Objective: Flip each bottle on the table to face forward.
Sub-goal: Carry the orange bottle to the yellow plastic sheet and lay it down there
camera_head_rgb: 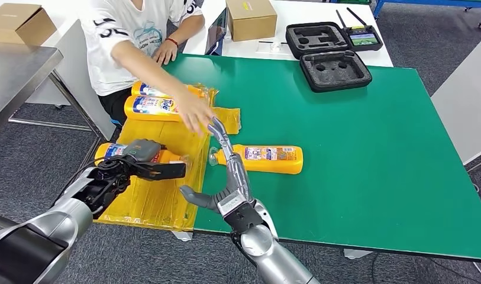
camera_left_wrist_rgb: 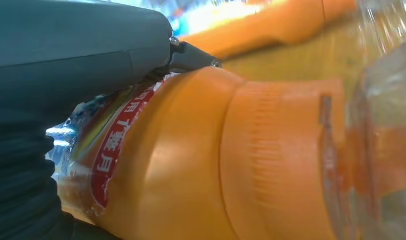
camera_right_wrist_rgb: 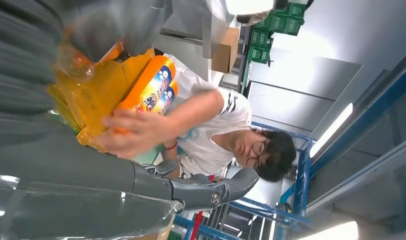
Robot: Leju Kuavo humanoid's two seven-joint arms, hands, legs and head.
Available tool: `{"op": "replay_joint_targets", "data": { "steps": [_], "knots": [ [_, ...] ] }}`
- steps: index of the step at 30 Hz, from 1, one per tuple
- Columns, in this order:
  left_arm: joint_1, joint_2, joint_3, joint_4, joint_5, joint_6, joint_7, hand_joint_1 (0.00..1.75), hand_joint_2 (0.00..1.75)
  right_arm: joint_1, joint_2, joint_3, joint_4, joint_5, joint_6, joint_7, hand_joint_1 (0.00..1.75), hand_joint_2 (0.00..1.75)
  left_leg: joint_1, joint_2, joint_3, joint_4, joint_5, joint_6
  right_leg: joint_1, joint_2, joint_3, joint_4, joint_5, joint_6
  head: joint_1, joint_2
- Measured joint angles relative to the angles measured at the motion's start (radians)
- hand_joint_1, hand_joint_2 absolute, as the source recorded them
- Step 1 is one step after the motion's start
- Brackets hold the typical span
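Several orange bottles lie on their sides. My left hand [camera_head_rgb: 140,158] grips one [camera_head_rgb: 110,150] on the yellow plastic sheet [camera_head_rgb: 161,195] at the table's front left; up close its orange shoulder [camera_left_wrist_rgb: 191,165] sits under my thumb [camera_left_wrist_rgb: 91,45]. My right hand [camera_head_rgb: 229,177] is open with its fingers held high above the clear cap end of a second bottle [camera_head_rgb: 267,158] on the green table [camera_head_rgb: 374,148]. Two more bottles [camera_head_rgb: 152,107] [camera_head_rgb: 152,90] lie further back on the sheet. A person's hand [camera_head_rgb: 195,113] reaches over them, just beyond my right fingertips [camera_head_rgb: 217,127].
The person sits at the far left corner, arm across the sheet. Black foam cases [camera_head_rgb: 335,70] [camera_head_rgb: 318,38], a controller [camera_head_rgb: 363,38] and a cardboard box [camera_head_rgb: 251,18] stand at the back. A metal table [camera_head_rgb: 19,65] is at the left.
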Motion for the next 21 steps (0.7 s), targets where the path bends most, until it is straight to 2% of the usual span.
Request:
{"op": "replay_joint_targets", "data": {
  "steps": [5, 6, 7, 9, 10, 11, 14, 18, 21],
  "knots": [
    [-0.018, 0.008, -0.017, 0.018, -0.011, -0.078, -0.056, 1.72, 1.75, -0.014, 0.001, 0.01, 0.019, 0.004, 0.012, 0.003, 0.0, 1.75, 0.0, 0.0, 0.0, 0.0, 0.0, 0.0, 0.0, 0.0, 0.0, 0.0, 0.0, 0.0, 0.0, 0.0],
    [-0.02, 0.009, -0.02, 0.021, -0.012, -0.087, -0.065, 1.59, 1.75, -0.019, 0.001, 0.011, 0.022, 0.005, 0.013, 0.005, 0.0, 1.75, 0.0, 0.0, 0.001, 0.0, 0.0, 0.0, 0.0, 0.0, 0.0, 0.0, 0.0, 0.0, 0.0, 0.0],
    [-0.021, 0.009, -0.022, 0.023, -0.013, -0.093, -0.072, 1.32, 1.75, -0.024, 0.002, 0.013, 0.025, 0.005, 0.015, 0.007, 0.0, 1.75, 0.0, 0.0, 0.001, 0.0, 0.0, 0.0, 0.0, 0.0, 0.001, 0.0, 0.0, 0.0, 0.0, 0.0],
    [-0.021, 0.009, -0.03, 0.027, -0.014, -0.107, -0.083, 0.56, 1.75, -0.032, 0.003, 0.015, 0.032, 0.005, 0.02, 0.013, 0.0, 1.75, 0.0, 0.0, 0.001, 0.0, 0.0, 0.0, 0.0, 0.0, 0.001, 0.0, 0.0, 0.0, 0.0, 0.0],
    [-0.021, 0.009, -0.033, 0.029, -0.014, -0.114, -0.092, 0.31, 1.75, -0.034, 0.003, 0.016, 0.034, 0.005, 0.024, 0.016, 0.0, 1.75, 0.0, 0.0, 0.001, 0.0, 0.0, 0.0, 0.0, 0.0, 0.002, 0.0, 0.0, 0.0, 0.0, 0.0],
    [-0.021, 0.01, -0.036, 0.031, -0.014, -0.122, -0.103, 0.14, 1.75, -0.036, 0.003, 0.017, 0.037, 0.005, 0.028, 0.018, 0.0, 1.75, 0.0, 0.0, 0.001, 0.0, 0.0, 0.0, 0.0, 0.0, 0.002, 0.0, 0.0, 0.0, 0.0, 0.0],
    [-0.022, 0.012, -0.039, 0.034, -0.006, -0.145, -0.138, 0.0, 1.75, -0.037, 0.003, 0.017, 0.041, 0.004, 0.034, 0.023, 0.0, 1.75, 0.0, 0.0, 0.002, 0.0, 0.0, 0.0, 0.0, 0.0, 0.003, 0.0, 0.0, 0.0, 0.0, 0.0],
    [-0.018, 0.015, -0.039, 0.036, 0.032, -0.163, -0.185, 0.0, 0.0, -0.037, 0.002, 0.017, 0.043, 0.008, 0.036, 0.027, 0.0, 1.75, 0.0, 0.0, 0.003, 0.0, 0.0, 0.0, 0.0, 0.0, 0.004, 0.0, 0.0, 0.0, 0.0, 0.0],
    [-0.011, 0.018, -0.034, 0.035, 0.076, -0.164, -0.217, 0.0, 0.0, -0.033, 0.002, 0.017, 0.044, 0.017, 0.036, 0.028, 0.0, 1.75, 0.0, 0.0, 0.004, 0.0, 0.0, 0.0, 0.0, 0.0, 0.005, 0.0, 0.0, 0.0, 0.0, 0.0]
  ]
}}
